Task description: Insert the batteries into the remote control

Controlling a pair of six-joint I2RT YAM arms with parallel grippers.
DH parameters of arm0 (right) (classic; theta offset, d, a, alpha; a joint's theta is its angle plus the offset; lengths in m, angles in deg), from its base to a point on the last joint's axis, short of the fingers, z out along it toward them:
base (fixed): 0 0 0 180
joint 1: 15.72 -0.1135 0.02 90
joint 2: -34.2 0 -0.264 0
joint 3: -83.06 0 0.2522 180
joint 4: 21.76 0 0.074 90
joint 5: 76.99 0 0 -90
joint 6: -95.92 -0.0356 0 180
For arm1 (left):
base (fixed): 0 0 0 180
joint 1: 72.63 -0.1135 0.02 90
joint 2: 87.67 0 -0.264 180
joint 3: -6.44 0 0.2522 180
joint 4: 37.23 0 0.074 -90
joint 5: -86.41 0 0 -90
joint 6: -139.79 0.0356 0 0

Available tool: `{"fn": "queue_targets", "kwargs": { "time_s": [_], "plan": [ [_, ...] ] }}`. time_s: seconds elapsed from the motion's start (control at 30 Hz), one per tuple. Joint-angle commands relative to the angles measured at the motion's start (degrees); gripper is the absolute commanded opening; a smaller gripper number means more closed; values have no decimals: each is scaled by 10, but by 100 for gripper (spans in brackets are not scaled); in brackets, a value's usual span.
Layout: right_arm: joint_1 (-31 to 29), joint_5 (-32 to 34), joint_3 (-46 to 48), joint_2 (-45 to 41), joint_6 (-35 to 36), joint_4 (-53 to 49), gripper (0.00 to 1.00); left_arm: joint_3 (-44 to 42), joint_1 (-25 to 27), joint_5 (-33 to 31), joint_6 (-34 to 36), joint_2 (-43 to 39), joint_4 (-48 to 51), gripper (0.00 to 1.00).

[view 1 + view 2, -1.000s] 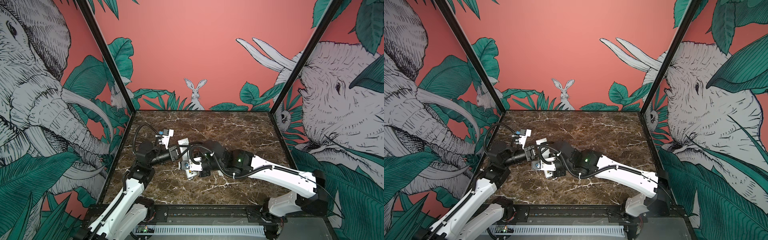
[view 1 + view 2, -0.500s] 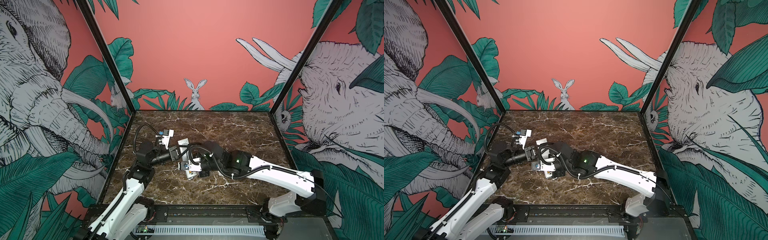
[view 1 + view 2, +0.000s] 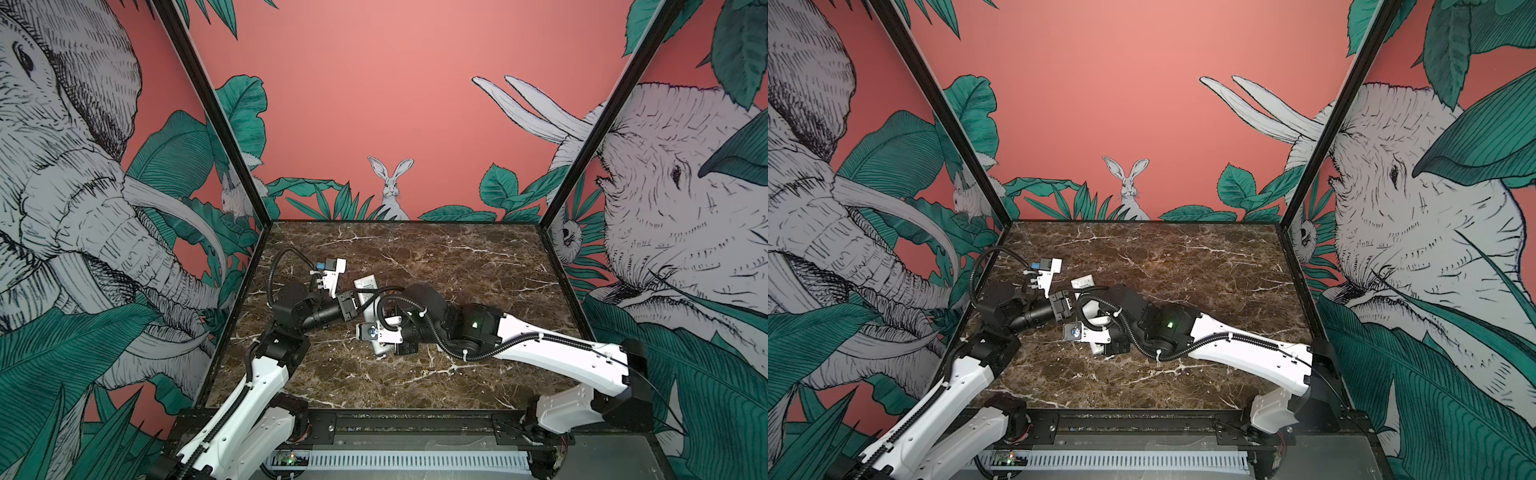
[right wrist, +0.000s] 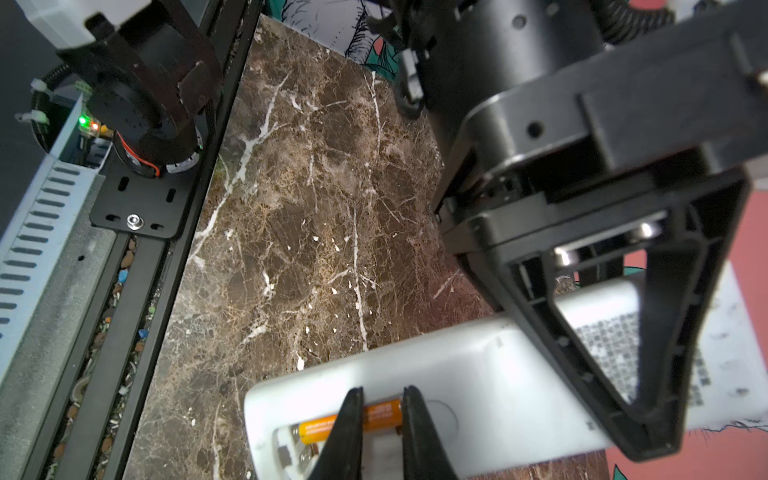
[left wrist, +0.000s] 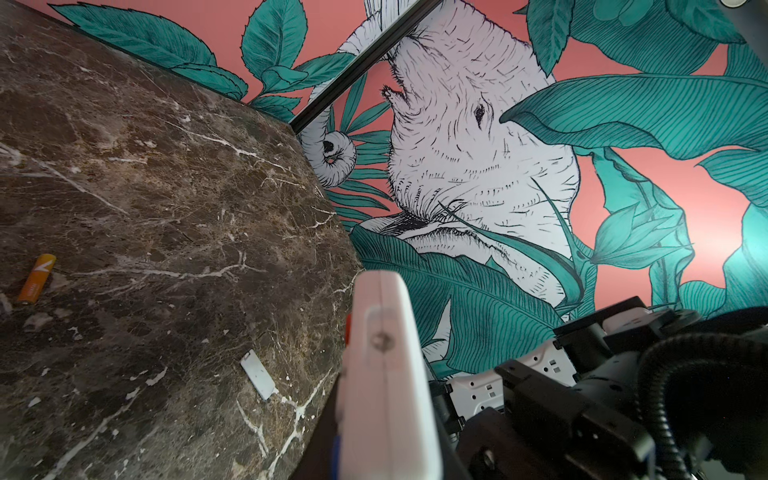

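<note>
Long slim white plastic remote control [image 4: 478, 374] sits plain back up over the brown marble table [image 4: 316, 208]; whether it clears the surface cannot be told. The left tool [image 3: 355, 306] is clamped tight across the remote's mid-length. The battery bay at one end of the remote is uncovered. One slim orange cylindrical battery [image 4: 320, 430] lies lengthwise in the bay. The right tool [image 4: 382, 395] is right over the bay with its black fingertips [image 4: 353, 415] parted by a narrow gap, one crossing the battery, gripping nothing. A second orange battery [image 5: 36, 277] lies flat on the table, well apart from the remote. A small flat white cover [image 5: 258, 374] lies on the table, nearer the remote.
</note>
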Motion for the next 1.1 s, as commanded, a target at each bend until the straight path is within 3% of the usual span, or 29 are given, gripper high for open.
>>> {"fn": "queue_targets", "kwargs": {
  "time_s": [0.0, 0.1, 0.33, 0.53, 0.73, 1.07],
  "plan": [
    [-2, -5, 4, -33, -27, 20, 30, 10, 1, -7, -1, -5, -26, 0],
    [-3, -14, 0, -46, -44, 29, 39, 7, 1, -17, 2, 2, -26, 0],
    [-4, -12, -5, -68, -81, 41, 51, -3, -8, -34, 18, 3, -2, 0],
    [10, 44, -17, -85, -139, 21, 66, -34, -60, -34, 13, -6, 8, 0],
    [67, 77, -37, -78, -240, -26, 76, -61, -119, -21, 25, -19, 24, 0],
    [136, 170, -37, -33, -453, -44, 87, -72, -136, -29, 70, -28, 50, 0]
  ]
}}
